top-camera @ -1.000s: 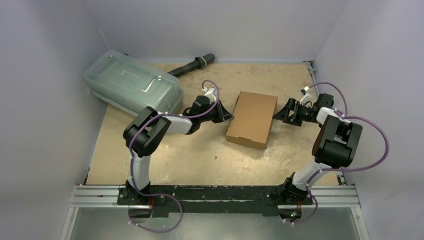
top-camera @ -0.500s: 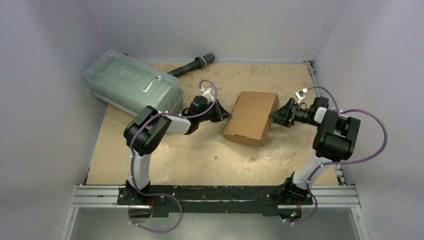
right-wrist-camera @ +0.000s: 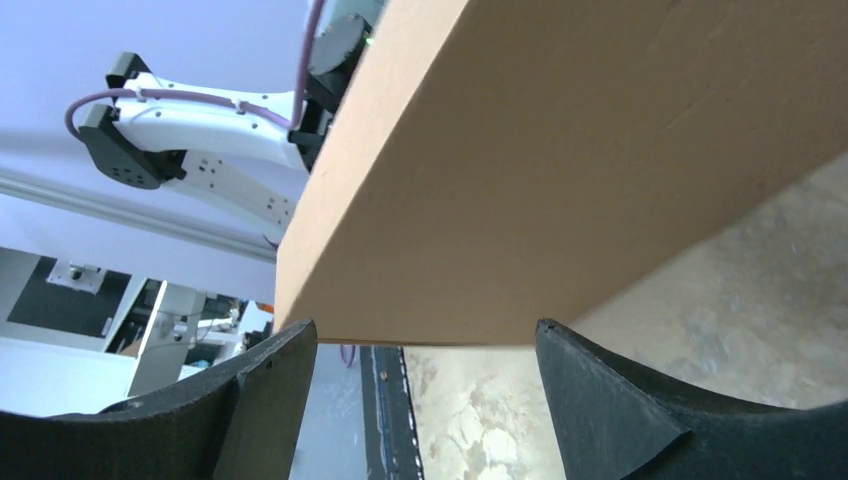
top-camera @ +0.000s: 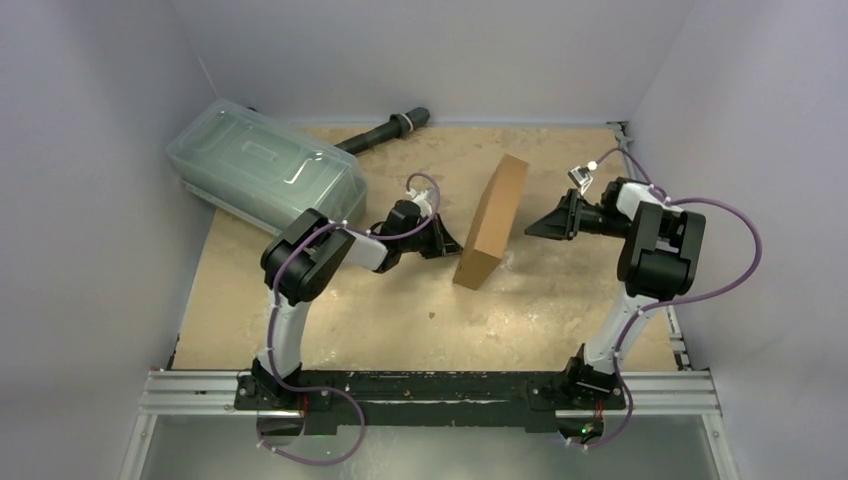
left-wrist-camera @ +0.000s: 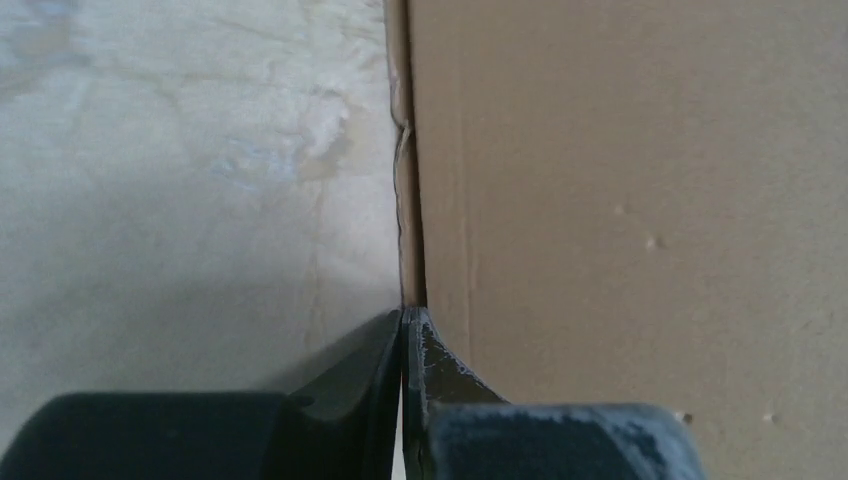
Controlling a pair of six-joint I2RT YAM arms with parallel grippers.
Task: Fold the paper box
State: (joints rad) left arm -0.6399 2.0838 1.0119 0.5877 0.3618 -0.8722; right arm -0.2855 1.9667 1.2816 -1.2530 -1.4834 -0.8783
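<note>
Left gripper (left-wrist-camera: 403, 335) jaws pressed together, tips at lower edge of paper box (top-camera: 492, 220); pinching flap or not, unclear. Right gripper (top-camera: 535, 228) jaws wide, facing opposite face. Box, flat one second ago, now tipped up on long edge mid-bench (top-camera: 560, 310) between arms. Likely flip for remaining tucks.
</note>
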